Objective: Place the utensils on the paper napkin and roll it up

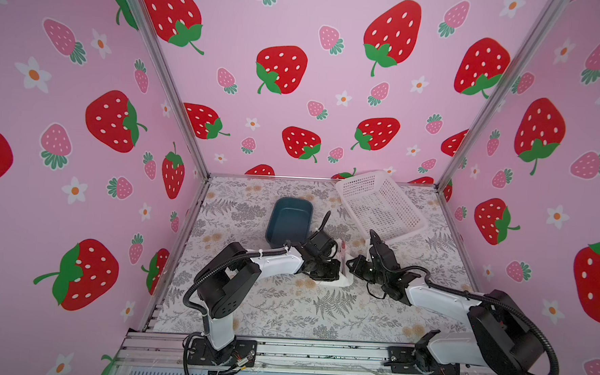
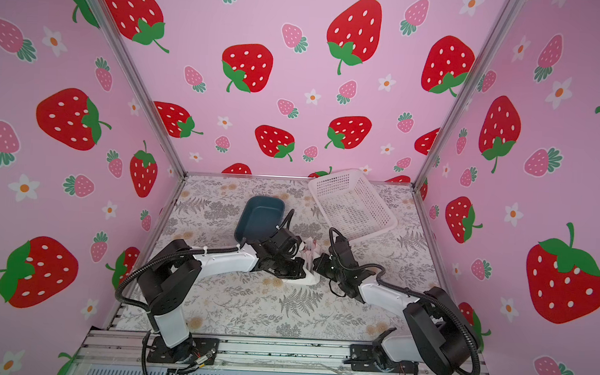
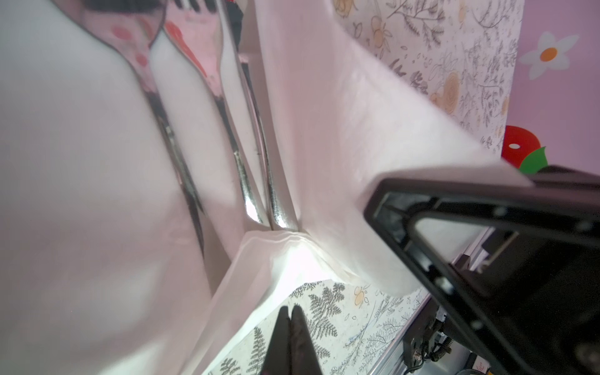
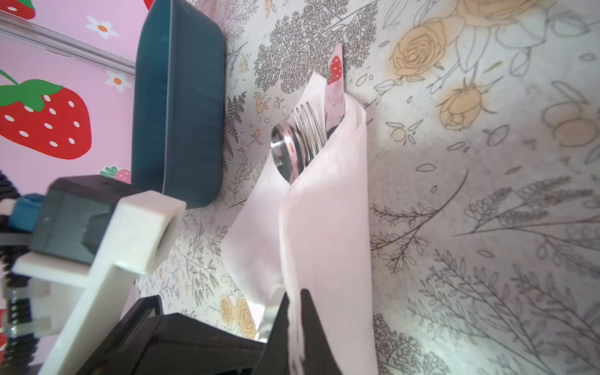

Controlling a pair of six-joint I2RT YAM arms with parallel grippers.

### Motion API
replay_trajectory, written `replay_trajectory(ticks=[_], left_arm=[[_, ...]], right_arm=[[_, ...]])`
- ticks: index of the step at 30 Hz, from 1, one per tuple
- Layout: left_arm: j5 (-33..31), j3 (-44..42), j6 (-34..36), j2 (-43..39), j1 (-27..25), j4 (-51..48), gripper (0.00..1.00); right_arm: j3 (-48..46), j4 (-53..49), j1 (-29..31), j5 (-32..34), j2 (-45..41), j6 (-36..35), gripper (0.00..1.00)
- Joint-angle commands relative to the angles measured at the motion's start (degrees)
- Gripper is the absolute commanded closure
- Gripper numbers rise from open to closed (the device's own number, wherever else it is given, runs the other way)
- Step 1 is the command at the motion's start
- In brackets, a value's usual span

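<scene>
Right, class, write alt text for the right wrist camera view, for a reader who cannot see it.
The right gripper pinches the near edge of a white paper napkin folded over a spoon, fork and knife, whose heads stick out of its far end. The bundle lies on a floral table, beside a dark blue tub.

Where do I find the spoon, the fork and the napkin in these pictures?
spoon (image 4: 283, 151): right wrist view, on its shiny bowl.
fork (image 4: 308, 125): right wrist view, on its tines.
napkin (image 4: 328, 233): right wrist view, on the outer folded layer.
</scene>
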Motion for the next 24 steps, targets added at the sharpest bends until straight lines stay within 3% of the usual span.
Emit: replay_trajectory(ticks=[1, 24], left_arm=[[-0.75, -0.54, -0.28, 1.23, 0.59, -0.14, 1.00], [0.53, 0.54, -0.05, 4.15, 3.28, 0.64, 1.00]], right_arm=[[1.21, -0.50, 0.46, 0.91, 0.27, 0.26, 0.91], [6.75, 2.41, 5.63, 0.34, 8.37, 2.71, 0.93]])
